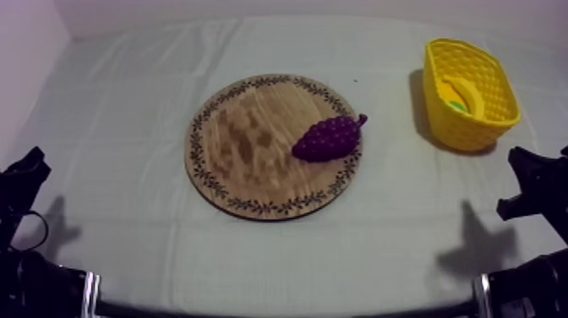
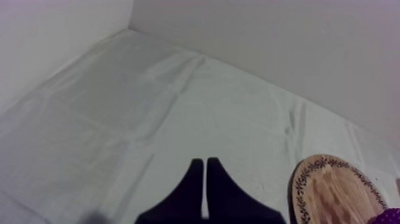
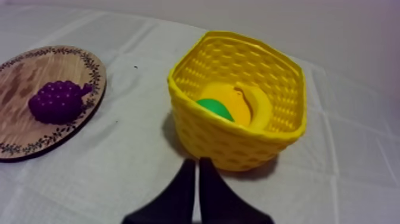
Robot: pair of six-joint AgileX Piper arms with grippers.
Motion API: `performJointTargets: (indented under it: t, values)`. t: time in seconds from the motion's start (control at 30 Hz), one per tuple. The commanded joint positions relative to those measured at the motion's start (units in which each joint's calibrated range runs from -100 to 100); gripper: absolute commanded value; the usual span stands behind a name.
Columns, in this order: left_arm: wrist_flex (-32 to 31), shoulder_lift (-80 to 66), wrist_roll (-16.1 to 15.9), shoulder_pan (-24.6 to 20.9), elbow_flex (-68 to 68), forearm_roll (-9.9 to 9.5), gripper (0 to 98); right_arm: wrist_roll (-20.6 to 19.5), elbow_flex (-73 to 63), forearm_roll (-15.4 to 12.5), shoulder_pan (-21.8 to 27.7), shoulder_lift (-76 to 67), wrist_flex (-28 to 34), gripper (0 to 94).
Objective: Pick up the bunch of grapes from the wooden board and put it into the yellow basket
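Seen from above, the left fingers [image 1: 28, 172] are sitting low at the near left of the counter [image 1: 127, 101]. The right fingers [image 1: 526, 169] are raised above its right edge. The grapes [image 1: 328, 138] are lying on the board [image 1: 245, 144], beyond and between both pairs and nearer the right pair. The basket [image 1: 461, 127] is standing just beyond the right fingers, with a banana [image 1: 465, 91] inside.

In the left wrist view, the left fingers [image 2: 195, 182] are lying together as a narrow wedge, gripping nothing. The board [image 2: 333, 190] is lying ahead to their right, with an edge of the grapes [image 2: 388, 218] on it.

In the right wrist view, the right fingers [image 3: 189, 179] are pressing together, empty. They are pointing at the basket [image 3: 226, 140] just ahead. The banana [image 3: 244, 104] and a green fruit [image 3: 214, 108] are resting inside it. The grapes [image 3: 56, 101] are lying on the board [image 3: 53, 62], off to the fingers' left and apart from the basket.
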Motion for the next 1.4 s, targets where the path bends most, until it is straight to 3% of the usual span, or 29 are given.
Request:
performJointTargets:
  t: [0.0,0.27,0.4,0.63,0.97,1.17,1.37]
  values:
    - [0.0,0.0,0.0,0.0,0.0,0.01,0.0,0.0,0.0,0.0,0.0,0.0,0.0,0.4]
    - [0.0,0.0,0.0,0.0,0.0,0.01,0.0,0.1,0.0,0.0,-0.7,-0.1,0.0,0.4]
    - [0.0,0.0,0.0,0.0,0.0,0.01,0.0,0.2,0.0,0.0,-3.9,-0.1,0.1,0.4]
    - [0.0,0.0,0.0,0.0,0.0,0.01,0.0,-3.9,0.0,0.4,-10.5,-0.1,1.5,0.4]
    - [0.0,0.0,0.0,0.0,0.0,0.01,0.0,-1.5,-0.5,0.9,-13.5,0.6,3.4,0.7]
    - [0.0,0.0,0.0,0.0,0.0,0.01,0.0,-5.2,-6.3,6.1,-16.5,12.6,2.2,0.7]
    - [0.0,0.0,0.0,0.0,0.0,0.01,0.0,-7.1,-25.5,6.7,-18.6,33.1,10.2,0.7]
